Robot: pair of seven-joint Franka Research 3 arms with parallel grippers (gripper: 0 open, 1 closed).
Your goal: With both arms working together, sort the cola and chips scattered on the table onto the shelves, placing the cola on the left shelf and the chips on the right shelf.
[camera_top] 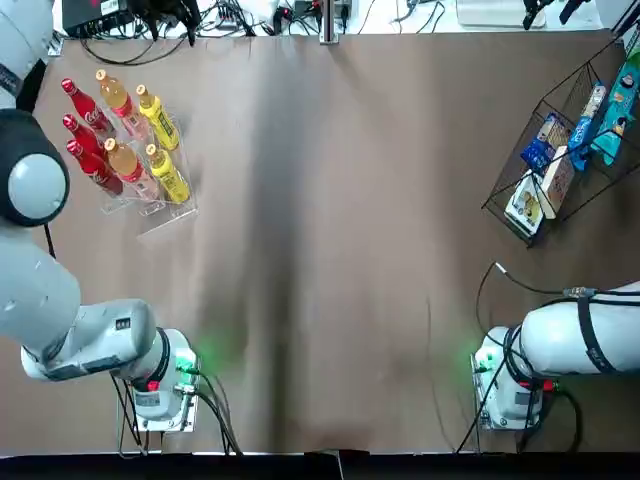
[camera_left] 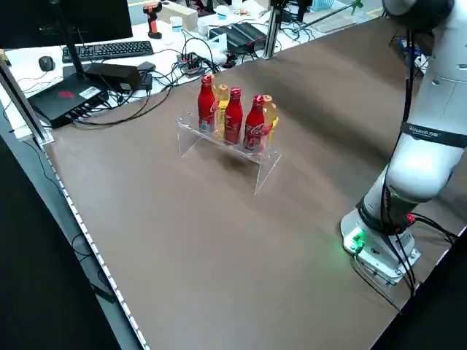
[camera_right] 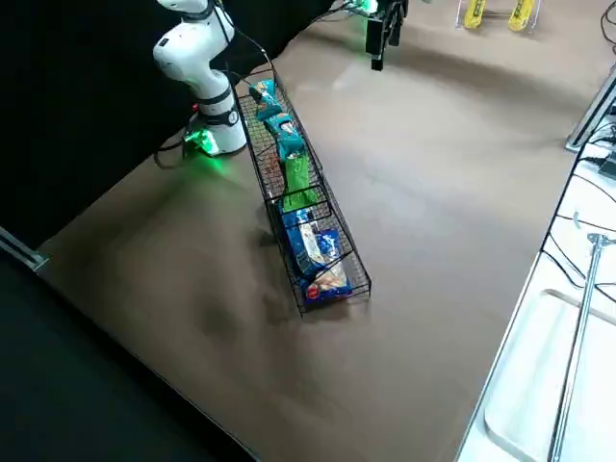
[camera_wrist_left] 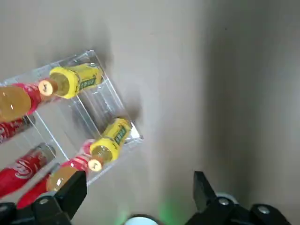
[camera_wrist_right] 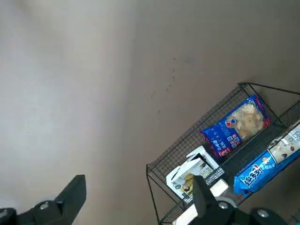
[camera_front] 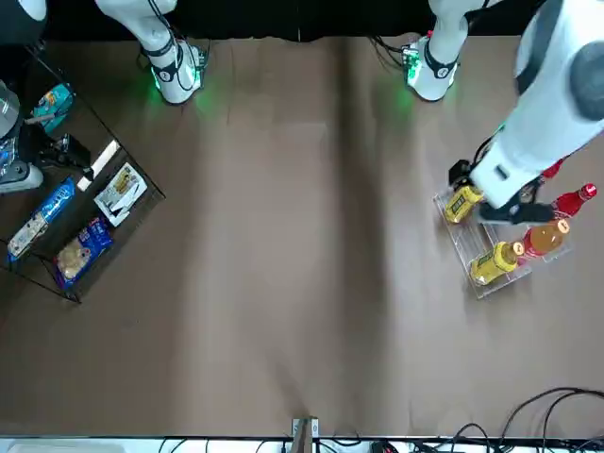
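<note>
sorting looks finished; next, likely just withdraw both arms. three cola (camera_left: 233, 118) stand upright on the clear rack (camera_left: 267, 173), caps up, long axes vertical. well right of the rack, chips (camera_right: 296, 179) lie lengthwise along the basket (camera_right: 364, 280). left gripper (camera_wrist_left: 139, 180), released, hangs above near the rack; right gripper (camera_wrist_right: 139, 183), also released, is well right of it.

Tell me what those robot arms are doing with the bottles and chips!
Nothing is being held right now. The left gripper is over the clear rack, its fingers open. The right gripper is over the table beside the black basket, its fingers open too. All three colas stand on the rack, and the green and teal chips are in the basket, so the sorting looks done.
</note>
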